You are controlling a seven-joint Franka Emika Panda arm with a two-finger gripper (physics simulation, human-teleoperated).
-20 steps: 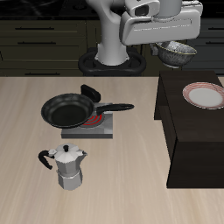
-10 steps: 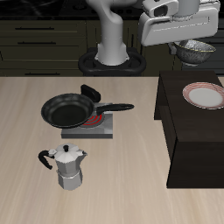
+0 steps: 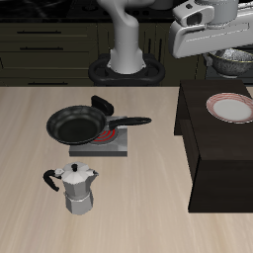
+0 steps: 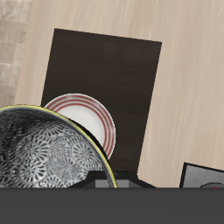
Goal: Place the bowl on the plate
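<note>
The bowl (image 3: 235, 63), yellow-rimmed with a speckled grey-white inside, hangs high in the air under my gripper (image 3: 229, 51), which is shut on its rim. It is above and a little behind the plate (image 3: 230, 108), a white round plate with a reddish-pink ring lying on the dark raised cabinet (image 3: 212, 148). In the wrist view the bowl (image 4: 39, 149) fills much of the frame close to the camera, and the plate (image 4: 86, 118) shows beyond it on the dark cabinet top (image 4: 105, 61). My fingers are mostly hidden by the bowl.
A black long-handled frying pan (image 3: 81, 124) rests on a small stove burner (image 3: 104, 141) mid-table. A metal moka pot (image 3: 77, 188) stands nearer the table's front edge. The robot's base (image 3: 126, 67) is at the back.
My gripper has carried the bowl sideways toward the plate's side, from beside the cabinet's inner edge to over the cabinet, and slightly lower.
</note>
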